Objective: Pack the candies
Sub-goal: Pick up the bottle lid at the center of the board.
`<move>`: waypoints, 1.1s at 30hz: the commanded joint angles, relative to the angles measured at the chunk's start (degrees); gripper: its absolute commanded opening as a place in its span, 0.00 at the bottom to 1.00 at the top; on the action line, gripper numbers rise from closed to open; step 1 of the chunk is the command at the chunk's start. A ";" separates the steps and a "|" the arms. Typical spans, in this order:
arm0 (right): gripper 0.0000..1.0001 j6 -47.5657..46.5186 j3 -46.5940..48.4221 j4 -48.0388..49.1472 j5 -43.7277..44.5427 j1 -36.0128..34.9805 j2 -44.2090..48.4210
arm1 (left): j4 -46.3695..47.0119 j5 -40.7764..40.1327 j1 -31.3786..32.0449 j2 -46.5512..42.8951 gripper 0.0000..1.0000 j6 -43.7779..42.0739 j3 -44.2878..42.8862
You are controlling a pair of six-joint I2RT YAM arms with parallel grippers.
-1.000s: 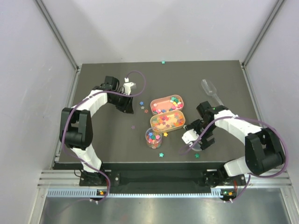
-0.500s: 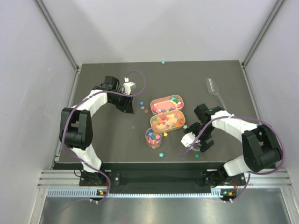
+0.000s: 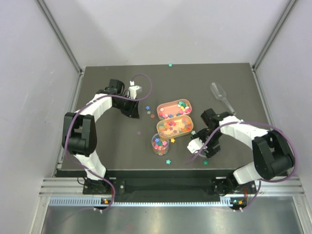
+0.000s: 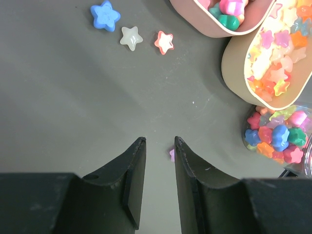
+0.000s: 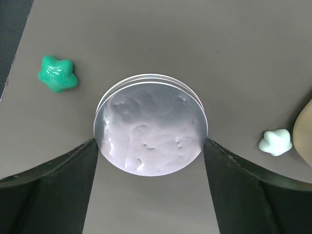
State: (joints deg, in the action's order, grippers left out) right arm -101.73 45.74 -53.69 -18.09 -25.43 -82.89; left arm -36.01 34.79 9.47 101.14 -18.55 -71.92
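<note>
The left gripper (image 4: 160, 141), narrowly parted and empty, has a tiny purple candy (image 4: 171, 155) just past its tips. More candies (image 3: 174, 126) fill an oval pink tray, an oval tan tray (image 3: 192, 126) and a clear jar (image 3: 160, 152). The right gripper (image 5: 150, 144), jaws wide, closes on a clear round lid (image 5: 151, 122) beside a green star candy (image 5: 58, 73).

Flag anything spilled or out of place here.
Spilled on the table, outside the trays and jar: a blue star, a white star and a pink star left of the trays, a green star beside the lid, a stray star at the far edge.
</note>
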 commanded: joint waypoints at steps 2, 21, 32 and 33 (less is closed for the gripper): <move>0.74 3.55 0.14 -0.01 -2.30 -1.11 -0.34 | 1.03 0.46 -0.07 0.19 0.35 -0.18 -2.35; 0.68 25.88 34.32 -9.59 0.94 -11.20 4.06 | 3.58 5.38 -0.16 -0.59 0.35 2.81 5.03; 0.68 22.11 47.76 -13.80 -2.39 -23.96 -12.98 | 2.25 2.39 -4.10 -8.15 0.35 -0.18 10.83; 0.68 21.50 51.09 -16.42 -2.57 -24.14 -15.87 | 2.87 2.31 -4.90 -8.76 0.35 0.35 11.10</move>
State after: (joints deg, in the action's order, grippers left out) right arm -77.52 87.70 -63.96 -17.87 -48.18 -93.23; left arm -34.68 37.04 8.10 96.03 -17.96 -61.34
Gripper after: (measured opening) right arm 0.796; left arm 0.350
